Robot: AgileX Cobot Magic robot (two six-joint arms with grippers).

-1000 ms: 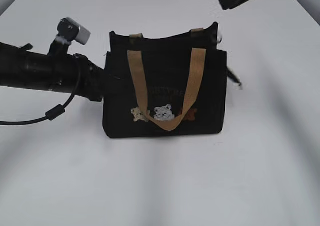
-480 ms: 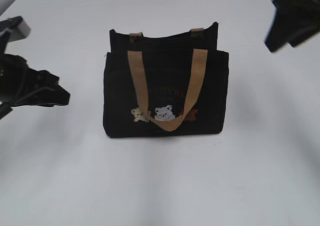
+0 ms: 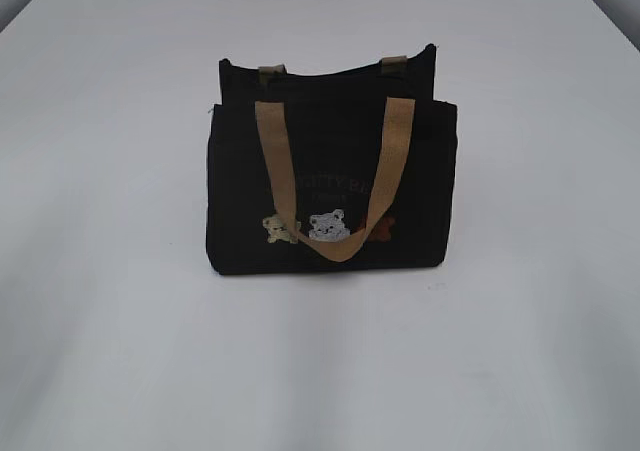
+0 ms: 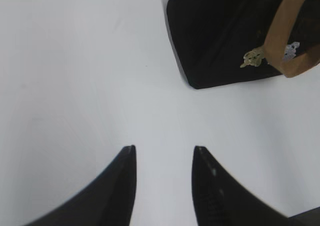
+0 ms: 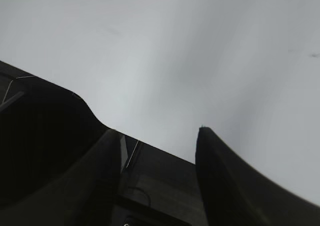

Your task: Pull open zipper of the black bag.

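Work surface: a white table point(image 3: 120, 351), matte and uniform, filling almost the whole exterior view. Soft, broad grey shadows cross it in diffuse bands; light is even, with no hard glare. A darker grey strip shows past the table's far edge at the upper left corner and the upper right corner. Both wrist views show the same plain white surface with faint shading.

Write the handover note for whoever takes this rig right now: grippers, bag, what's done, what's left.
Left gripper: open, empty, over bare table, near the black bag.
Right gripper: open, empty; the bag is not in its view.
Bag: upright mid-table, front tan handle hanging down its face.
Zipper: along the top edge; the exterior view cannot show whether it is open.
Left: check the zipper from above before any further pull.
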